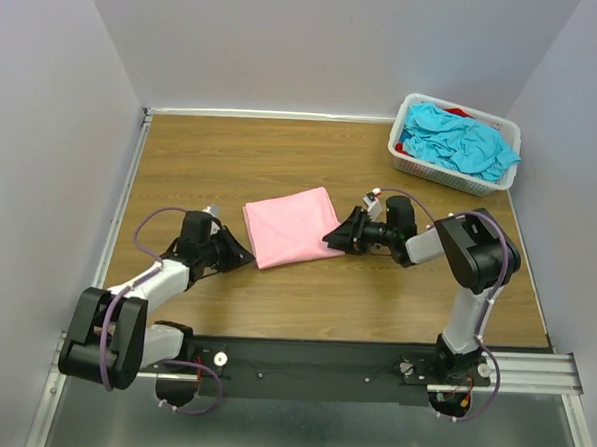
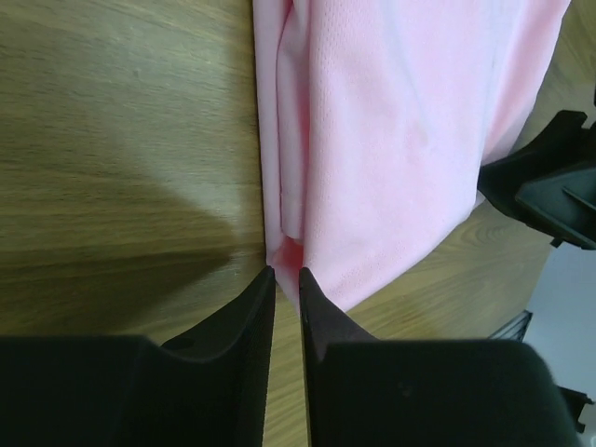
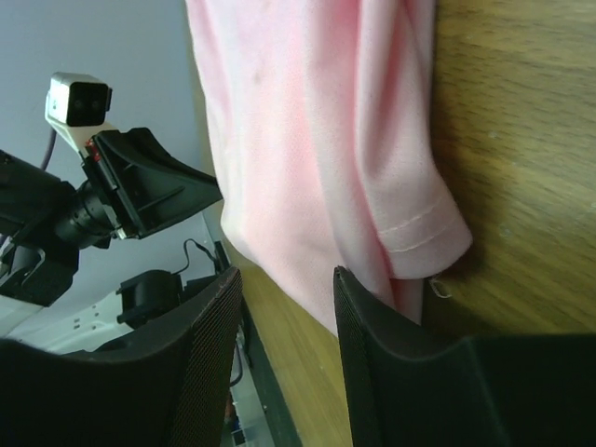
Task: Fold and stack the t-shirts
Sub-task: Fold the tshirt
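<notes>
As the folded light pink cloth t-shirt (image 1: pixel 290 226) lay on the wooden desk (image 1: pixel 395 299), its long side ran from the left fingers (image 2: pixel 247 326), nearly together at its near corner, pinch unclear, to the right fingers (image 3: pixel 209 345), apart and straddling the opposite edge.

The pink t-shirt (image 1: pixel 290 226) is soft, matt cloth with a fine mesh weave and a stitched sleeve hem. The table (image 1: pixel 232 150) is smooth wood grain with a slight sheen. The basket (image 1: pixel 431 170) is white slotted plastic. The right gripper (image 3: pixel 287 275) is matt black with finely textured inner faces.
</notes>
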Robot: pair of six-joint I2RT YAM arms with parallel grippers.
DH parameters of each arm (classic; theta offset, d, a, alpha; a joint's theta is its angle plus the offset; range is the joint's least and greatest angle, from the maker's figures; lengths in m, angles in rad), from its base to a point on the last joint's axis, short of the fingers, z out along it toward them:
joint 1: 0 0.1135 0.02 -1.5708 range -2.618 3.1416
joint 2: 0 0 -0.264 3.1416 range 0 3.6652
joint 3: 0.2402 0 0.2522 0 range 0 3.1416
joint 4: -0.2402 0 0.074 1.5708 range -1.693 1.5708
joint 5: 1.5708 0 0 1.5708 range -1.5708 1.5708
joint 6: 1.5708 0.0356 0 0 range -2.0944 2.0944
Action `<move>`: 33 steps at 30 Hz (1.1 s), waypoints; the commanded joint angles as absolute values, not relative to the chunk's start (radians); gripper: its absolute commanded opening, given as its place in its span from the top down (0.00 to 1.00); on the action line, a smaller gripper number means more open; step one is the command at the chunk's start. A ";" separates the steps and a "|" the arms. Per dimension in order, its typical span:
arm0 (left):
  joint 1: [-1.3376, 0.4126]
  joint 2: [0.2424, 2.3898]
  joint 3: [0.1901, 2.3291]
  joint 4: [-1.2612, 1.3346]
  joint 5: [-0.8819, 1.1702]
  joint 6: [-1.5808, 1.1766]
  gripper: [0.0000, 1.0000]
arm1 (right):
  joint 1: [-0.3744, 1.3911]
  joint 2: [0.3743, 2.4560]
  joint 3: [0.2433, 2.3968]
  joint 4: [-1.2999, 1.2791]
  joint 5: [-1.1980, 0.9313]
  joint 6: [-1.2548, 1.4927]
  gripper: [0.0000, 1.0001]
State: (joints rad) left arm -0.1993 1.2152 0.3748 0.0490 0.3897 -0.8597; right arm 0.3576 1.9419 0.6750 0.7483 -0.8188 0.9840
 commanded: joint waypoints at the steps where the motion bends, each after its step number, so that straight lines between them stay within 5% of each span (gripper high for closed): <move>1: -0.189 1.155 0.399 0.002 0.359 -0.819 0.76 | 0.360 1.870 0.715 0.746 -0.880 0.985 0.48; 13: -0.190 0.830 0.745 -0.287 -0.103 -0.507 0.36 | 0.641 1.936 0.986 0.656 -0.815 1.038 0.38; 21: -0.189 0.687 0.672 -0.210 -0.245 -0.394 0.35 | 0.663 2.158 0.951 0.756 -0.798 1.128 0.38; 33: -0.175 0.735 0.663 -0.161 -0.232 -0.379 0.35 | 0.708 2.057 1.061 0.683 -0.816 1.155 0.37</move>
State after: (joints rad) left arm -0.1879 0.7269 0.6540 -0.1982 -0.2016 -0.4004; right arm 0.6678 2.0972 0.9813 0.7033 -0.8162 1.1370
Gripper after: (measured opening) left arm 0.650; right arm 0.626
